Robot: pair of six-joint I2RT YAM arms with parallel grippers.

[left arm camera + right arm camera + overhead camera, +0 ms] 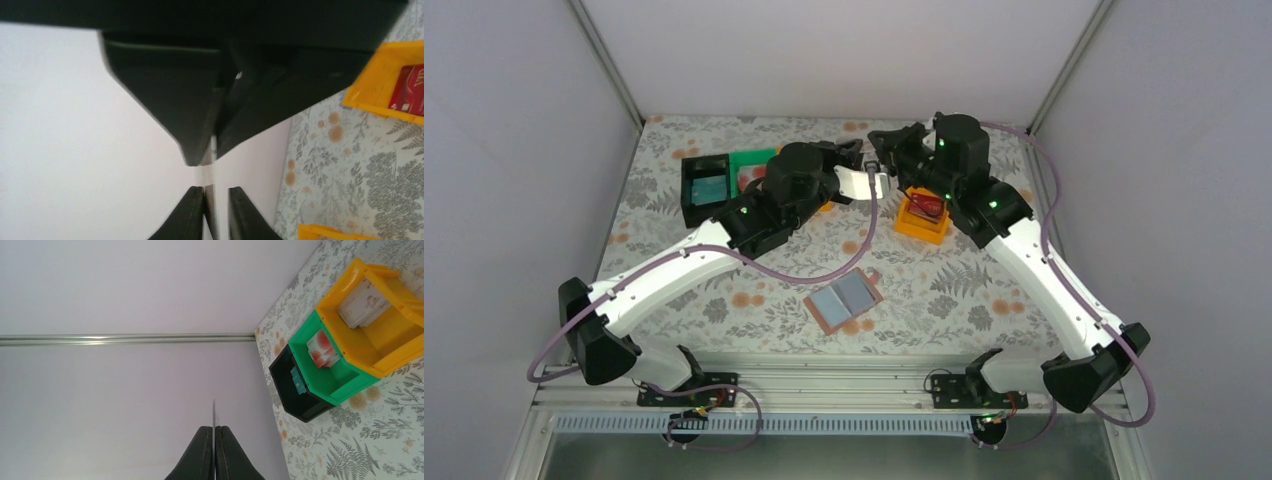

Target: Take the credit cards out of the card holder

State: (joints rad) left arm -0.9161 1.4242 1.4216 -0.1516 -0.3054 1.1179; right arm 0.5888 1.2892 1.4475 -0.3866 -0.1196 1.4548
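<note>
The card holder (844, 302) lies open and flat on the table near the front, its pale sleeves facing up. Above the back of the table both grippers meet on a whitish credit card (864, 184). My right gripper (882, 168) (214, 429) is shut on it, and the card (214, 412) shows edge-on between its fingers. In the left wrist view the right gripper (200, 156) points down from the top. My left gripper (215, 192) stands narrowly open around the card's (209, 175) other end, which touches one finger with a gap to the other.
A black bin (300, 395) with a teal card, a green bin (345, 382) with a red-and-white card and an orange bin (395, 350) with a pale card stand in a row at the back left. Another orange bin (921, 228) holds a dark red card (412, 90).
</note>
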